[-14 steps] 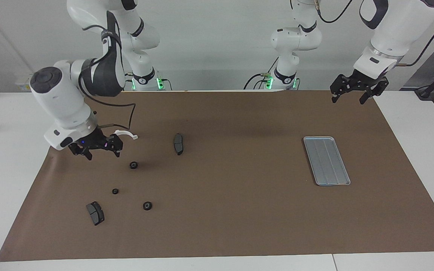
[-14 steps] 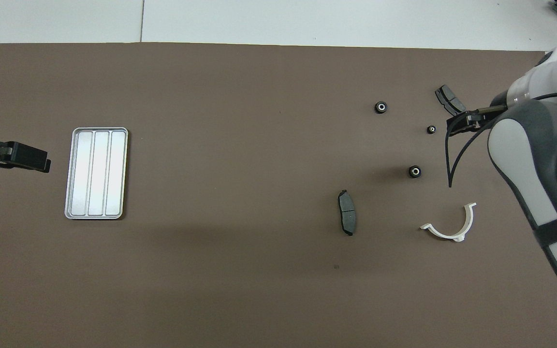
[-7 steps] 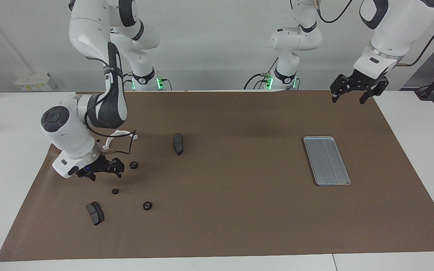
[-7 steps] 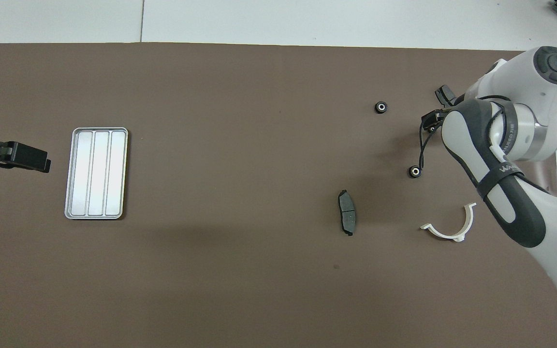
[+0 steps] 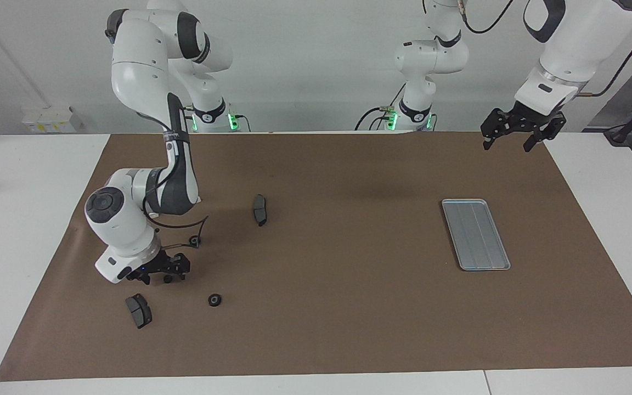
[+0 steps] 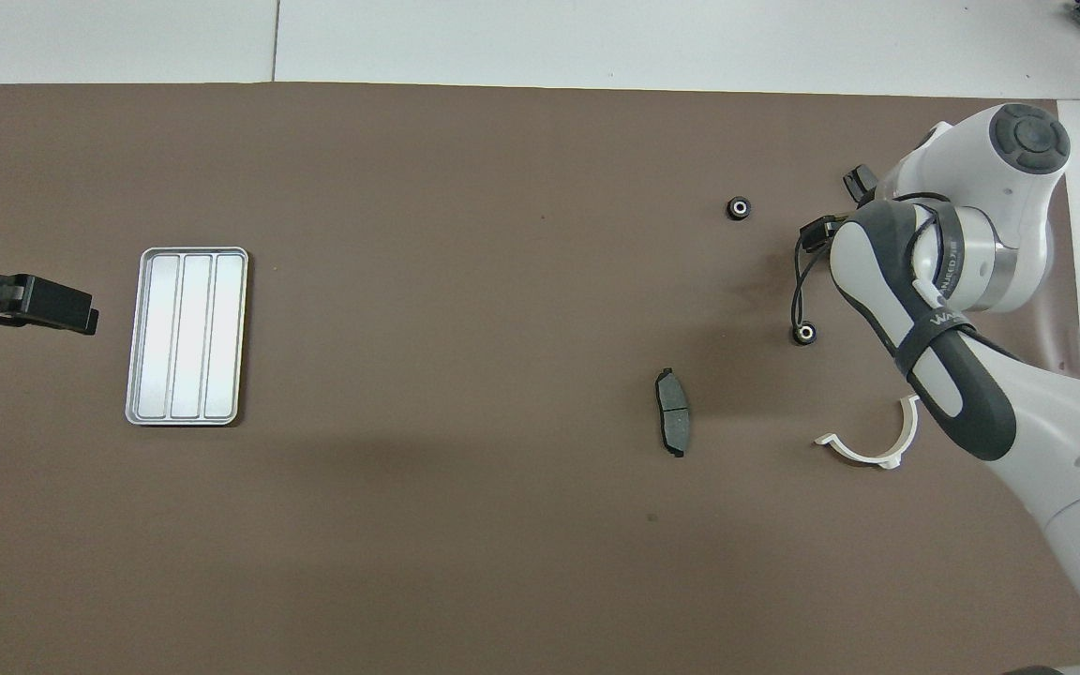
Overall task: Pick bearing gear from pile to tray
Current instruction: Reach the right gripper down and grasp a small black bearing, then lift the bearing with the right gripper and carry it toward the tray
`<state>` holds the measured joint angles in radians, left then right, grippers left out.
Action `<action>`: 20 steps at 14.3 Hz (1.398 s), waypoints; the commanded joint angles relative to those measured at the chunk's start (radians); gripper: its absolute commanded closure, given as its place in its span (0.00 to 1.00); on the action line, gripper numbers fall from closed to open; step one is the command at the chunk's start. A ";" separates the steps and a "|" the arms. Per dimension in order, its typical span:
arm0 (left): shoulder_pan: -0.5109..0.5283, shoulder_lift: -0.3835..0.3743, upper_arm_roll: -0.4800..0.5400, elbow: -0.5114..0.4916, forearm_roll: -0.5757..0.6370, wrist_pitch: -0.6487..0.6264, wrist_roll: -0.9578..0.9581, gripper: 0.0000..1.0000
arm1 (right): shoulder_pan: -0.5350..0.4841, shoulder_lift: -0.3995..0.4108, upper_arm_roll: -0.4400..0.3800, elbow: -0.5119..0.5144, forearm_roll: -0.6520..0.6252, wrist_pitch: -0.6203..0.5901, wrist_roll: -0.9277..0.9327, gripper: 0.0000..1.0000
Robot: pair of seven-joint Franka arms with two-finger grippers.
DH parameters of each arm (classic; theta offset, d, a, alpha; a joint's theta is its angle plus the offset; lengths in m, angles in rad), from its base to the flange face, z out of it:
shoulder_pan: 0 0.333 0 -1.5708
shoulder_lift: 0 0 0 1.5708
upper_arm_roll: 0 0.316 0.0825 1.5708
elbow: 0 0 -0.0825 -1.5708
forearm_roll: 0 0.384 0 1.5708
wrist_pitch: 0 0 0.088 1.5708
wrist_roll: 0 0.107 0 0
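Brown paper mat (image 5: 349, 307) covers most of a white table (image 5: 20, 230); a white wall (image 5: 305, 66) rises at the robots' end.

We count three black gears (image 5: 214, 300), two dark grey brake pads (image 5: 260, 209), one white half-ring bracket (image 6: 868, 448) and one silver tray (image 5: 475, 234).

All the loose parts form the pile at the right arm's end. Of the pads, one lies near the mat's edge farthest from the robots and the other sits toward the middle.

The right gripper (image 5: 161, 272) is down at the mat with its fingers apart on either side of the smallest gear (image 5: 167, 278). We cannot tell if they touch it.

The left gripper (image 5: 511, 140) waits, open, raised over the mat's edge at its own end.

The tray lies flat, well apart from the pile, with its ridged floor fully in view. A wide stretch of open mat lies between the tray and the middle pad, and more between the tray and the mat's edges.
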<state>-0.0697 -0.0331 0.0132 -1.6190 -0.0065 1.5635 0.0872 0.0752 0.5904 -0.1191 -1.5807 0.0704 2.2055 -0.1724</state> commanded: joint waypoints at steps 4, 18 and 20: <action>0.007 -0.004 -0.002 -0.002 -0.013 -0.011 -0.007 0.00 | -0.002 0.002 -0.001 -0.004 -0.004 -0.006 -0.018 0.40; 0.005 -0.004 -0.002 -0.002 -0.013 -0.011 -0.007 0.00 | 0.000 -0.001 -0.001 -0.009 -0.004 -0.026 -0.015 1.00; 0.005 -0.004 -0.001 -0.002 -0.013 -0.011 -0.007 0.00 | 0.000 -0.003 -0.001 0.002 -0.006 -0.041 -0.016 1.00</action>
<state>-0.0697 -0.0331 0.0131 -1.6190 -0.0065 1.5635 0.0872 0.0758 0.5904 -0.1191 -1.5888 0.0703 2.1978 -0.1724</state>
